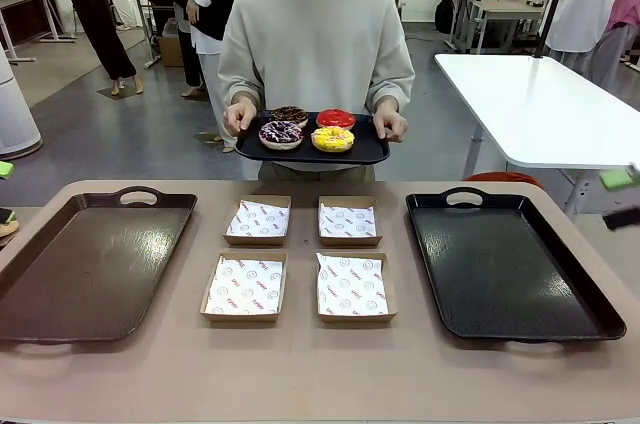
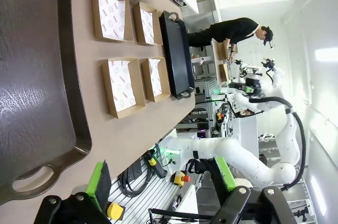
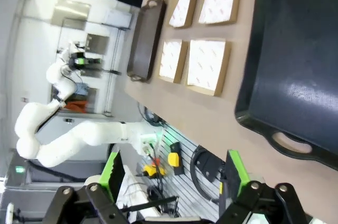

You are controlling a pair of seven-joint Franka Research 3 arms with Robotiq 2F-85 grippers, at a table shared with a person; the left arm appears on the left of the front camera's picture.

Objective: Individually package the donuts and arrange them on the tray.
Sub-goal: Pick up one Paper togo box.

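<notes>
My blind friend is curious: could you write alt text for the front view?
A person across the table holds a small black tray of four donuts. On the table, four open paper-lined boxes sit in two rows between a brown tray, left, and a large black tray, right.

Left claw (image 2: 161, 179) wide open and empty; right claw (image 3: 172, 174) the same

Bright, even overhead light fills the room, leaving only soft, short shadows. White glare streaks the brown tray (image 1: 90, 264) and the black tray (image 1: 510, 264). Past the left gripper (image 2: 161, 177), the far wall washes out pale. Both wrist views bend toward their edges, and the right gripper (image 3: 173, 174) looks slightly soft close to the lens.
</notes>
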